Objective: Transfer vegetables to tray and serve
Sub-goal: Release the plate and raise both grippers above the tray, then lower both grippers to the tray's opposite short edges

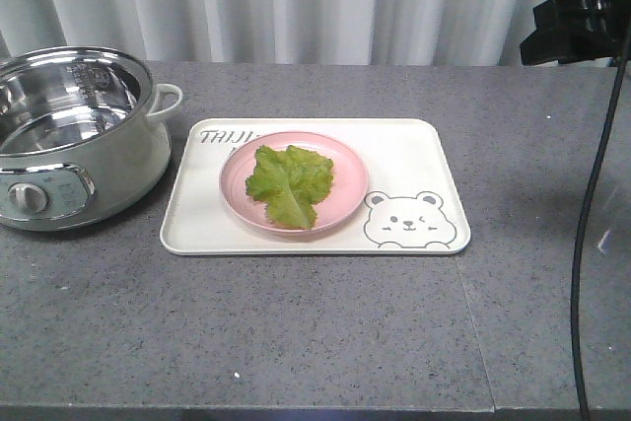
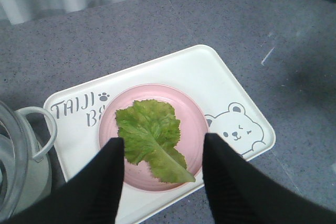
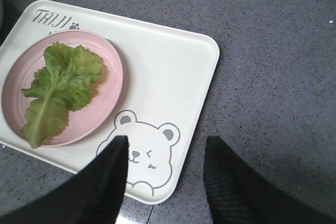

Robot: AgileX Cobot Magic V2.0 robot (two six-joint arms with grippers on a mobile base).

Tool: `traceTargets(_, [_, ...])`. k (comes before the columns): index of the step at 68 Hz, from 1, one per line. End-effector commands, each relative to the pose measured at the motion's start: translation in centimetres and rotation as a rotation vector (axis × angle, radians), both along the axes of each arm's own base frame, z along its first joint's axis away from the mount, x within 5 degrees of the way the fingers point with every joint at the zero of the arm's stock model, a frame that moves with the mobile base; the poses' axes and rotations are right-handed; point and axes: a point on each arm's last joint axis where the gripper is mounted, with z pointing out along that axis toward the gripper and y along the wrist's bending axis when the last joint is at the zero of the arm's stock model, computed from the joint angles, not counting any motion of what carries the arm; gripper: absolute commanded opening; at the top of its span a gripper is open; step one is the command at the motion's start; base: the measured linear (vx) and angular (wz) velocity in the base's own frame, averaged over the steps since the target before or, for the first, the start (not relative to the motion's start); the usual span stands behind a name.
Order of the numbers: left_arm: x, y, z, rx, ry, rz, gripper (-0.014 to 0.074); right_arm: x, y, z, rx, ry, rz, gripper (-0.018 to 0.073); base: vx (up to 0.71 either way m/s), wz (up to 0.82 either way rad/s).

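Standing by the grey table [image 1: 296,342], I see the lettuce leaf [image 1: 291,182] lying flat on a round pink plate [image 1: 347,167], and that plate sits on the left half of the cream tray [image 1: 414,160], so the leaf touches the plate and not the tray itself. In the front view the leaf's long axis runs nearly top to bottom of the frame, leaning a little. Its broad ruffled end is toward the top and its narrow stem end points to the lower edge, slightly right. The pale rib follows that line. From the left wrist view the stem end aims at the lower right of the frame; from the right wrist view it aims at the lower left. The tray lies with its long side left to right, the bear drawing in its lower right corner and the lettering upper left, partly under the plate. A steel-lined cooking pot [image 1: 69,135] stands just beside the tray at the left of the frame. The left gripper [image 2: 161,142] hangs above the plate, spread wide, holding nothing. The right gripper [image 3: 167,141] is equally wide apart and empty, off to the right of the tray.
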Motion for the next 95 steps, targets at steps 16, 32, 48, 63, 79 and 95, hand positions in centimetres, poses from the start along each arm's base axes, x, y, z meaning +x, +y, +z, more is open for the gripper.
traceTargets(16, [-0.1, 0.2, -2.3, 0.065, 0.057, 0.015, 0.0194, -1.3, 0.0, 2.3, 0.021, -0.069, -0.008, 0.0328, 0.0, 0.0])
traceTargets(32, [0.4, 0.0, -5.0, 0.107, 0.144, 0.015, 0.0152, -1.6, -0.1, 1.0, 0.002, 0.063, -0.024, 0.0328, 0.0, 0.0])
traceTargets(48, [0.7, 0.5, -5.6, 0.151, 0.148, 0.06, 0.0161, -0.3, -0.3, -1.0, 0.002, 0.167, -0.041, 0.033, 0.0, 0.0])
traceTargets(63, [1.0, 1.1, -5.6, 0.184, 0.137, 0.13, 0.0251, 1.4, -0.4, -3.2, 0.012, 0.244, -0.046, 0.0356, 0.0, 0.0])
traceTargets(79, [1.5, 0.8, -6.4, 0.178, 0.17, 0.14, 0.0363, 2.3, -0.4, -4.7, 0.028, 0.299, -0.054, 0.0418, 0.0, 0.0])
traceTargets(95, [1.7, 0.7, -10.4, 0.233, 0.297, 0.136, 0.0365, 2.3, -0.4, -4.7, 0.028, 0.3, -0.054, 0.0418, 0.0, 0.0])
